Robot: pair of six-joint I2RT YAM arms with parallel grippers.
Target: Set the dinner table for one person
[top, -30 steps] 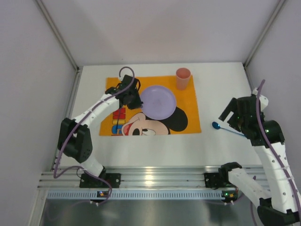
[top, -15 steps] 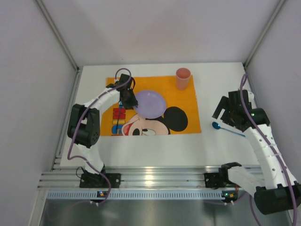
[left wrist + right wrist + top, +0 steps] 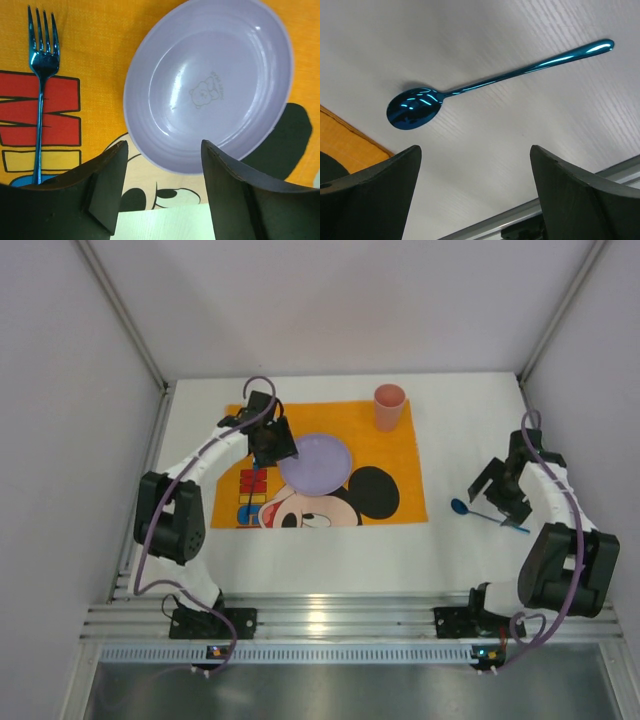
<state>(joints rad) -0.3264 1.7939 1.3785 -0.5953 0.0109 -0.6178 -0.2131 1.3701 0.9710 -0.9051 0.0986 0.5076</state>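
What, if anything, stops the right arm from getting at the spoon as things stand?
Probably nothing, so yes. The spoon lies alone on bare table, just right of the placemat. The right gripper hangs close over it with jaws wide open, and nothing sits between them.

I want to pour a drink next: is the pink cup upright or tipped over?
Upright: the pink cup stands on the orange placemat with its open rim facing up.

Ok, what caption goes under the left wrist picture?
Open left fingers at the rim of a purple plate, a blue fork beside it on the orange placemat.
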